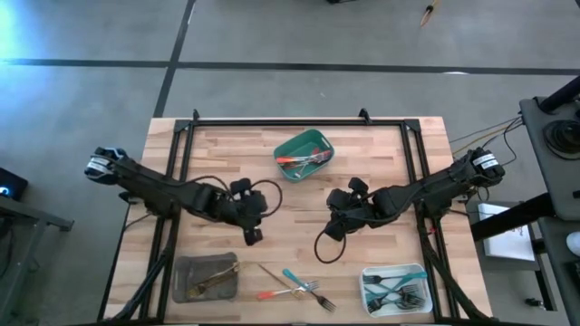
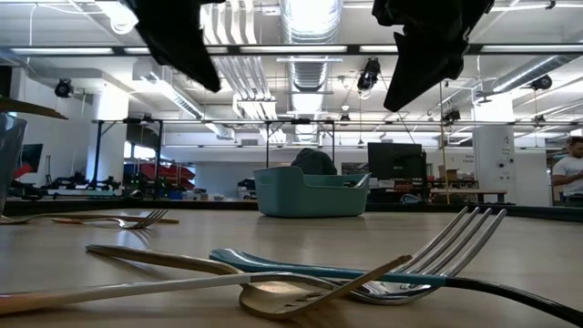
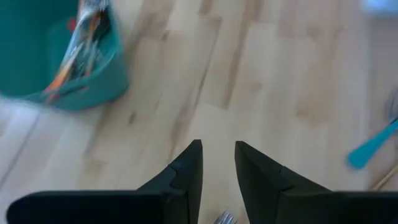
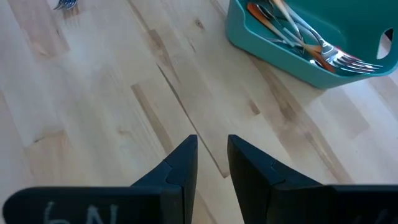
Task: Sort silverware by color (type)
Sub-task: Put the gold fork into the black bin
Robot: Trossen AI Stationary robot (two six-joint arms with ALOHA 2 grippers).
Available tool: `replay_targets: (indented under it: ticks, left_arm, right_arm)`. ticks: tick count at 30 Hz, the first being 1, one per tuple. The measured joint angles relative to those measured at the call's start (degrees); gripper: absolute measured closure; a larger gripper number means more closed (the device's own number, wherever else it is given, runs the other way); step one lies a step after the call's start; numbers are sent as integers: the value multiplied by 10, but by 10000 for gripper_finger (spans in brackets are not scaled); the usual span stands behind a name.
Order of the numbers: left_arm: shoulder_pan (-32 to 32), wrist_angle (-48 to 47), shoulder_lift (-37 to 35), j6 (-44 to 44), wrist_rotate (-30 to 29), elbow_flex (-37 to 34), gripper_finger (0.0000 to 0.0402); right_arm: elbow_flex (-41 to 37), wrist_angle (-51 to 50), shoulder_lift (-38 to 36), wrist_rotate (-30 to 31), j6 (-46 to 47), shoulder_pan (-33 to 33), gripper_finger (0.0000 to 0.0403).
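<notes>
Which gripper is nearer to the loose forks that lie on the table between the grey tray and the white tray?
Left. The left gripper hovers just up-left of the loose forks; the right gripper is farther, above them to the right.

Pale wooden table (image 1: 217, 149), carrying a green tray (image 1: 304, 154), grey tray (image 1: 206, 278), white tray (image 1: 396, 288), and loose silverware (image 1: 294, 287) between those two.

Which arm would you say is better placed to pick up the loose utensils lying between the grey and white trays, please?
Probably the left. Its gripper hovers nearer the loose utensils, fingers slightly apart and empty. The right gripper sits slightly farther away.
</notes>
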Motion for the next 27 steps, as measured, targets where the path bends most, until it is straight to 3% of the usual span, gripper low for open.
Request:
replay_targets:
  ticks: [5,10,17,27]
  left_arm:
    - [-15,10,-37,12,-54,-35,325]
    - [-18,158,-72,114,-69,-94,325]
    - [-18,304,-130,115,-72,-212,325]
    - [-22,278,-150,148,-59,-205,325]
  right_arm:
    - [0,0,0,0,0,0,321]
    - [0,2,0,0,0,0,321]
    - [0,2,0,0,0,0,321]
    - [0,9,0,0,0,0,321]
